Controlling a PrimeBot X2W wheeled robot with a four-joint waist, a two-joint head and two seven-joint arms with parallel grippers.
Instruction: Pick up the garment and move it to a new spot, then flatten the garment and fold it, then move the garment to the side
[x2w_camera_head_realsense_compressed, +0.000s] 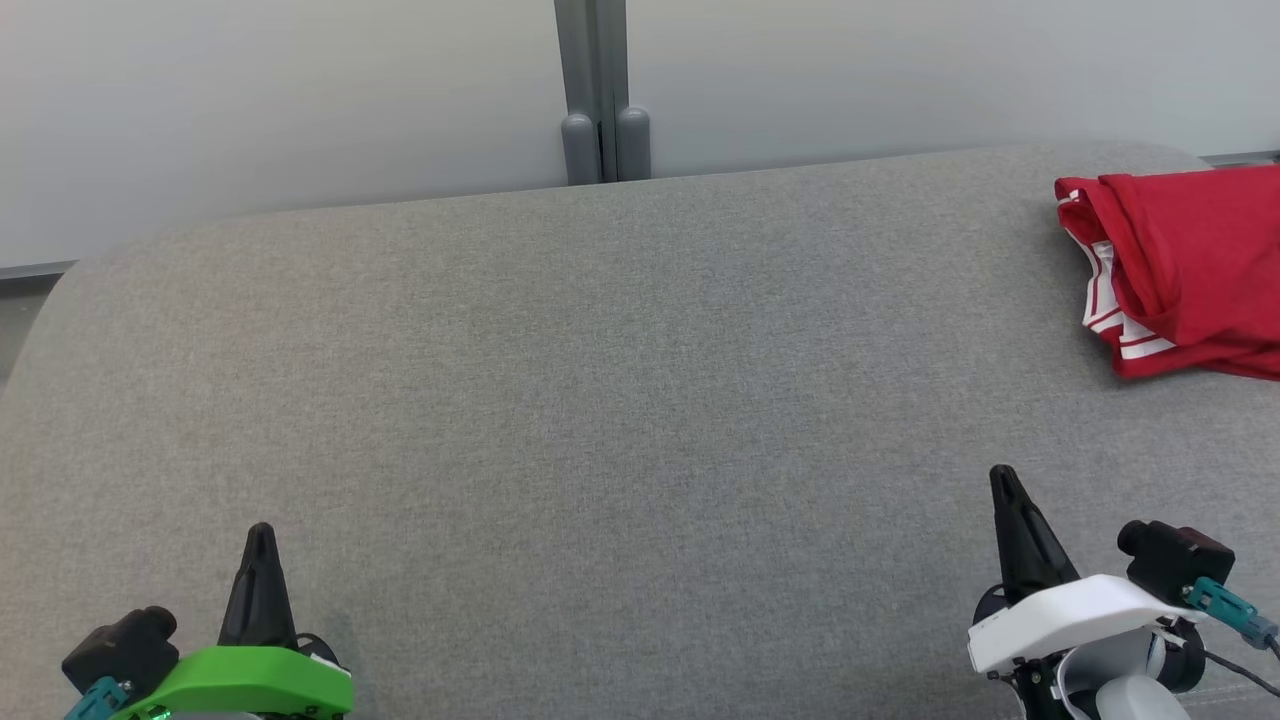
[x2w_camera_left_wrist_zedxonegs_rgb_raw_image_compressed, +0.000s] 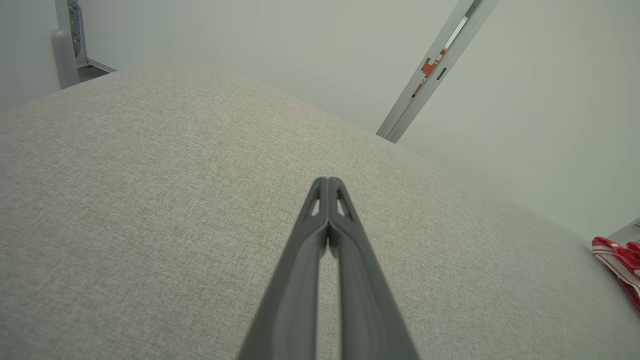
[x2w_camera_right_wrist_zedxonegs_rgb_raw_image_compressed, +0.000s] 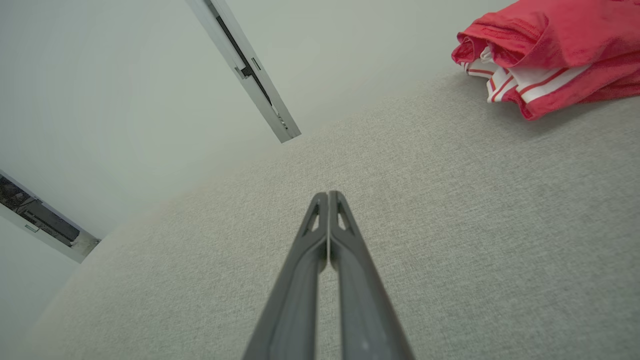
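The garment (x2w_camera_head_realsense_compressed: 1190, 265) is red with white stripes and lies folded at the far right of the grey fabric surface (x2w_camera_head_realsense_compressed: 600, 380), partly cut off by the picture's edge. It also lies at the top right of the right wrist view as the garment (x2w_camera_right_wrist_zedxonegs_rgb_raw_image_compressed: 550, 55), and a red sliver of the garment (x2w_camera_left_wrist_zedxonegs_rgb_raw_image_compressed: 620, 260) sits at the right edge of the left wrist view. My left gripper (x2w_camera_head_realsense_compressed: 260, 535) rests at the lower left, shut and empty. My right gripper (x2w_camera_head_realsense_compressed: 1003, 478) is at the lower right, also shut and empty, well short of the garment. Both pairs of fingertips touch in the wrist views (x2w_camera_left_wrist_zedxonegs_rgb_raw_image_compressed: 327, 181) (x2w_camera_right_wrist_zedxonegs_rgb_raw_image_compressed: 327, 195).
A pale wall with a grey vertical post (x2w_camera_head_realsense_compressed: 603, 90) runs behind the surface's far edge. The surface's corners are rounded at the far left and far right. Bare grey fabric stretches between the two grippers and the far edge.
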